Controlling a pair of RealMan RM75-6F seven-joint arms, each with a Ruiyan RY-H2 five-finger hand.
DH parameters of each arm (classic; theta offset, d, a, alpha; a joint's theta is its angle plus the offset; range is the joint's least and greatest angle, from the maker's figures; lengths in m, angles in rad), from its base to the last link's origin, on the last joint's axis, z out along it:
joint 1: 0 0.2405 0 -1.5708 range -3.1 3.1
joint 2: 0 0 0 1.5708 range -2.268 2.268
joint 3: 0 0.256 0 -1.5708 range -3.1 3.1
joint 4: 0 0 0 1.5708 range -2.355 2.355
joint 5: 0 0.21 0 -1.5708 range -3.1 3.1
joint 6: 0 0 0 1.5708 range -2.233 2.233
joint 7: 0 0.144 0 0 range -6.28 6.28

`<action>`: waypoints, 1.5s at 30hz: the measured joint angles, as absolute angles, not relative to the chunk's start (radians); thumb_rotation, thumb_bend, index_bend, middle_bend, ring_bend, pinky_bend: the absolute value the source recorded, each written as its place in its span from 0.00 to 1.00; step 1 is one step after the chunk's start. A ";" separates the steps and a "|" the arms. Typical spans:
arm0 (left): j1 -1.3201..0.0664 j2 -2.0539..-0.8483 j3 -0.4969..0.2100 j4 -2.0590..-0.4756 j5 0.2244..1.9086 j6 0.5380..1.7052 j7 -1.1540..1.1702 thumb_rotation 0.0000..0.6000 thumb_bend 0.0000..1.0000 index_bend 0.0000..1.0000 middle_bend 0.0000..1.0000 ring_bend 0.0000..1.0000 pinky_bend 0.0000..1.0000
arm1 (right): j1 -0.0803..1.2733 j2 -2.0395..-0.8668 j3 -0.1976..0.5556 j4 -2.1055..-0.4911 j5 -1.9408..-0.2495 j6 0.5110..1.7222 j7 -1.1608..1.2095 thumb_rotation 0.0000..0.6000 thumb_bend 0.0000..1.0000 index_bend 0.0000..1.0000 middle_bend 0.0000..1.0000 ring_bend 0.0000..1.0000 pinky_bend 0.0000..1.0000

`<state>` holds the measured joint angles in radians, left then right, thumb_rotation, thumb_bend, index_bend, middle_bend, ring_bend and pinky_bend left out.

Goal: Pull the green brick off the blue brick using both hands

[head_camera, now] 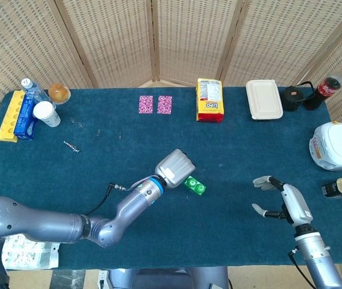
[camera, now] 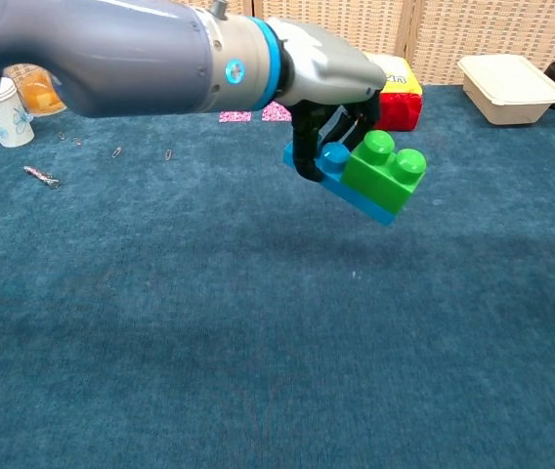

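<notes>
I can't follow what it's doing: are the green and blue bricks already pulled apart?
No, in the chest view the green brick sits stacked on the blue brick, both held up by the left hand.

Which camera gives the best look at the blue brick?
The chest view: the blue brick shows close up, tilted under the green brick, held off the table by the left robot hand. In the head view that robot hand hides it; only the green brick shows.

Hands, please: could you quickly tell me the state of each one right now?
Left hand: holding the blue brick, green brick attached on top.
Right hand: open, holding nothing.
</notes>
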<state>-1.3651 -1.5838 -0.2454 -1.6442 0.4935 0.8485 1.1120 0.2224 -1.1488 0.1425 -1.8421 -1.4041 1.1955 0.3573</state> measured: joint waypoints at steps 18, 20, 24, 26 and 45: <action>-1.576 -1.728 -0.252 -1.518 0.197 0.945 1.172 1.00 0.35 0.69 0.57 0.49 0.52 | 0.297 -1.241 0.159 -1.857 -1.296 1.150 0.154 1.00 0.28 0.28 0.36 0.40 0.33; -1.589 -1.739 -0.257 -1.501 0.177 0.947 1.175 1.00 0.35 0.69 0.57 0.49 0.52 | 0.306 -1.252 0.160 -1.861 -1.286 1.149 0.120 1.00 0.28 0.28 0.36 0.39 0.33; -1.618 -1.765 -0.268 -1.463 0.136 0.952 1.182 1.00 0.35 0.69 0.57 0.49 0.52 | 0.324 -1.269 0.164 -1.870 -1.261 1.143 0.061 1.00 0.28 0.27 0.36 0.39 0.33; -1.628 -1.774 -0.272 -1.450 0.124 0.955 1.186 1.00 0.35 0.69 0.57 0.50 0.52 | 0.334 -1.278 0.166 -1.874 -1.248 1.140 0.035 1.00 0.28 0.27 0.36 0.39 0.33; -1.706 -1.870 -0.330 -1.357 0.038 1.030 1.238 1.00 0.35 0.70 0.58 0.51 0.53 | 0.394 -1.341 0.192 -1.846 -1.155 1.110 -0.011 1.00 0.28 0.27 0.38 0.41 0.33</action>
<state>-1.7056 -1.8697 -0.3300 -1.3570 0.0384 1.0302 1.2382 0.3937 -1.3412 0.1920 -1.8460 -1.1549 1.1097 -0.0109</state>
